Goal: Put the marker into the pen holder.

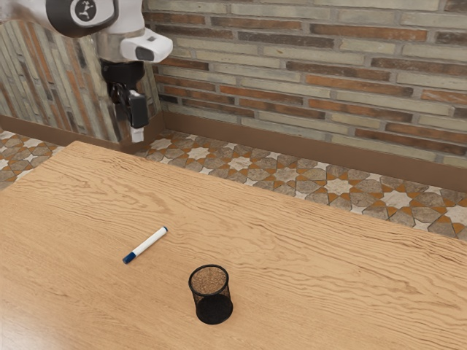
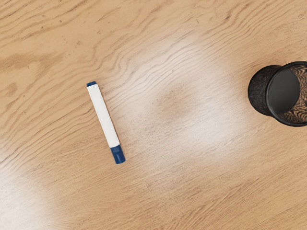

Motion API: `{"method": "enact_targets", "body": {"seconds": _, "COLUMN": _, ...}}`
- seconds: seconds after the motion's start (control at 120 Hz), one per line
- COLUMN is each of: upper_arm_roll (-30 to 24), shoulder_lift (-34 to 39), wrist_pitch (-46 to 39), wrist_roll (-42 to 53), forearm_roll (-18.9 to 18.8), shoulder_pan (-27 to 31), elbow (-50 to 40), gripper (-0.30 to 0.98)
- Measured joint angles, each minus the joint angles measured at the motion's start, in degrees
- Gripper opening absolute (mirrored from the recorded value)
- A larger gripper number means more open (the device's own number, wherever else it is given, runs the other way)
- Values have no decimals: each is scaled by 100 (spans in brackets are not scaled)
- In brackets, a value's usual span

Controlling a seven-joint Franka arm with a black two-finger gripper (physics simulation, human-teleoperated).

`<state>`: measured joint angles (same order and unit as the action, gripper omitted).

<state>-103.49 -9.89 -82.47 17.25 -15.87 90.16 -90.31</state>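
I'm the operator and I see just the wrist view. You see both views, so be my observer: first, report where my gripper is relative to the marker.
Observer: In the exterior view, the gripper hangs well above the marker, touching neither it nor the table.
Operator: My picture cuts off the pen holder. Give me its full shape and stance.
Observer: The exterior view shows its whole round rim; it stands upright on its base, with nothing sticking up out of it.
Operator: Now tell me what lies beyond the table's far edge.
Observer: A tiled floor, then a brick wall behind it.
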Motion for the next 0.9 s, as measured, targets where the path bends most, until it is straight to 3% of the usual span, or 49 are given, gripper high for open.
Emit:
{"method": "enact_targets", "body": {"seconds": 0.167, "upper_arm_roll": 72, "shoulder_lift": 21, "wrist_pitch": -681, "wrist_roll": 421, "forearm_roll": -54, "shoulder_pan": -133, "elbow": -411, "gripper": 69}}
{"method": "enact_targets", "body": {"seconds": 0.333, "upper_arm_roll": 907, "shoulder_lift": 290, "wrist_pitch": -988, "wrist_roll": 732, "forearm_roll": -104, "shoulder_pan": -98, "elbow": -1290, "gripper": 69}}
{"method": "enact_targets", "body": {"seconds": 0.525, "upper_arm_roll": 1633, "shoulder_lift": -201, "wrist_pitch": -1584, "wrist_roll": 1001, "forearm_roll": -139, "shoulder_pan": -130, "elbow": -2047, "gripper": 68}}
{"method": "enact_targets", "body": {"seconds": 0.9, "upper_arm_roll": 2467, "shoulder_lift": -520, "wrist_pitch": -3255, "wrist_roll": 1329, "forearm_roll": -82, "shoulder_pan": -251, "elbow": -3052, "gripper": 68}}
